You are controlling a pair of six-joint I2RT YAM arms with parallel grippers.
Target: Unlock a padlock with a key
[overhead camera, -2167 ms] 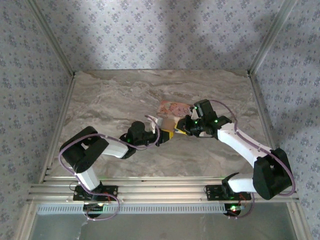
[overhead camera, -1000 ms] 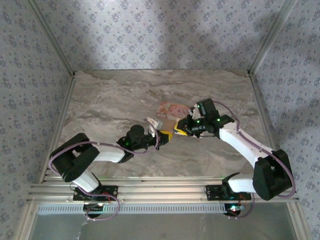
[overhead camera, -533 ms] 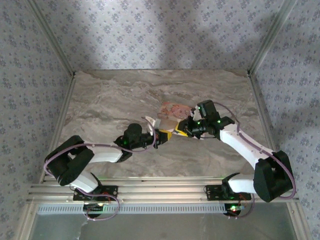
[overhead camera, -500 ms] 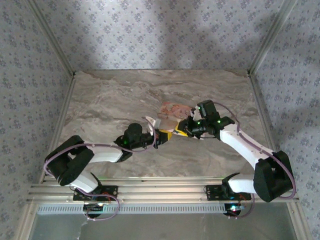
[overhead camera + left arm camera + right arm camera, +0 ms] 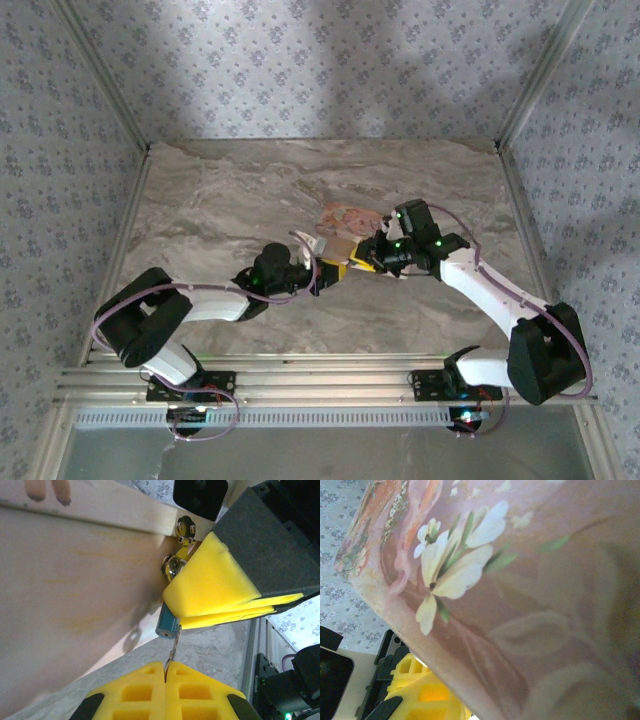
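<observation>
In the left wrist view my left gripper (image 5: 165, 666) is shut on a thin metal key (image 5: 173, 647). The key's tip rests at the bottom face of the small blue padlock (image 5: 166, 622). The padlock sticks out from under the right gripper's yellow pads (image 5: 210, 587), which are pressed together on it. Its metal shackle (image 5: 172, 566) hooks into the metal latch of a wooden box with a pink-orange printed lid. From above, the left gripper (image 5: 328, 268) and right gripper (image 5: 352, 264) meet tip to tip at the table's middle, just in front of the box (image 5: 345, 217). The flowered box (image 5: 520, 580) hides part of the right gripper's jaws in the right wrist view.
The marble table (image 5: 220, 210) is bare around the arms. Patterned walls and metal frame rails (image 5: 110, 90) close in the sides and back. A grooved metal rail (image 5: 320, 380) runs along the near edge by the arm bases.
The left arm's elbow has swung about and its wrist has edged slightly, with the key still at the padlock. The right arm and box have hardly moved.
</observation>
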